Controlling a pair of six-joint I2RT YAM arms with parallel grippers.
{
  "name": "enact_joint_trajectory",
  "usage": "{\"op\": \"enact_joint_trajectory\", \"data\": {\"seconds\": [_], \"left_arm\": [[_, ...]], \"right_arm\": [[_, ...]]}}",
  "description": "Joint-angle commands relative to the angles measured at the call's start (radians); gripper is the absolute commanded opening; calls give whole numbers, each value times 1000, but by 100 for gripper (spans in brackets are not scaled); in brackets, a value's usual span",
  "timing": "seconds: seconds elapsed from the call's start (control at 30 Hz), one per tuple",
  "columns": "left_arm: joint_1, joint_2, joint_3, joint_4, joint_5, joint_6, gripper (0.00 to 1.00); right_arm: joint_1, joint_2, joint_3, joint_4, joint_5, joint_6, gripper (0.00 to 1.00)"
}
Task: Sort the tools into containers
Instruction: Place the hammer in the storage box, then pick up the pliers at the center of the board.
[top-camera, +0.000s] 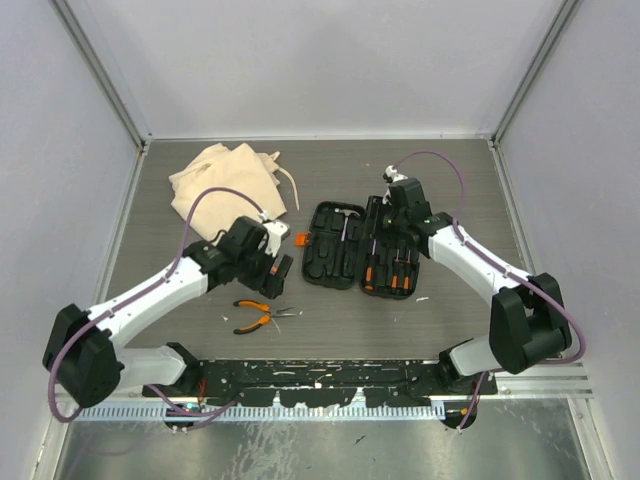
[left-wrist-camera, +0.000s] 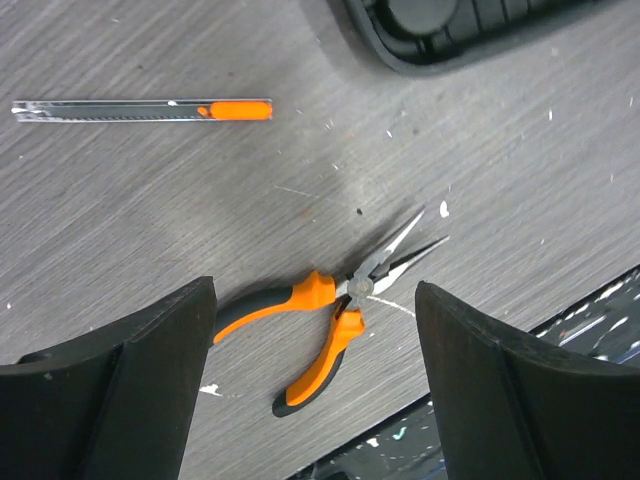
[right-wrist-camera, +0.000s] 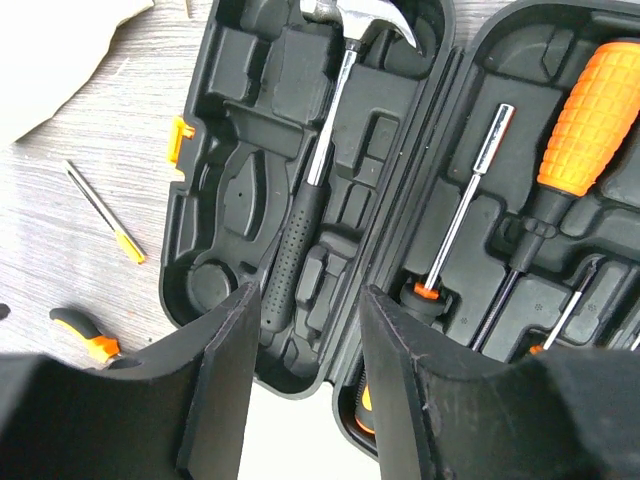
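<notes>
Left gripper (left-wrist-camera: 315, 300) hangs spread and empty over the needle-nose pliers (left-wrist-camera: 335, 350) on the table (left-wrist-camera: 150, 220); right gripper (right-wrist-camera: 305, 300), parted and empty, hovers above the open tool case (right-wrist-camera: 230, 130). Hammer (right-wrist-camera: 310, 190) and screwdrivers (right-wrist-camera: 585, 110) already sit in their slots; pliers and a slim orange-tipped tool (left-wrist-camera: 140, 110) still lie outside.

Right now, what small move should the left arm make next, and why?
Probably lower the left end effector at a slant onto the orange-and-black-handled needle-nose pliers. Its jaws stand open and empty, and the wrist view shows the pliers lying loose on the grey wood-grain table, between its fingers.
</notes>
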Motion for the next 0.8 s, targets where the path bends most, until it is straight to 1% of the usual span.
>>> {"op": "enact_joint_trajectory", "data": {"seconds": [0.0,0.07,0.13,0.3,0.33,0.53,0.7,0.77], "left_arm": [[-38,-155,-120,221,58,180,81],[-58,-199,-167,263,98,277,81],[-73,-223,-188,258,155,373,81],[-86,-216,-202,215,294,582,82],[-86,-208,-205,213,317,604,82],[-97,-109,-181,190,349,641,83],[-138,-18,-153,180,326,666,83],[-146,-4,-156,189,305,670,83]], "right_arm": [[-1,-69,-24,54,23,10,50],[-2,-85,-43,54,27,7,50],[-4,-101,-61,54,31,5,50],[-12,-126,-101,57,30,2,50],[-14,-130,-109,58,29,3,50],[-21,-141,-130,63,28,0,50],[-26,-142,-141,64,31,-3,50],[-28,-143,-143,65,29,-2,50]]}}
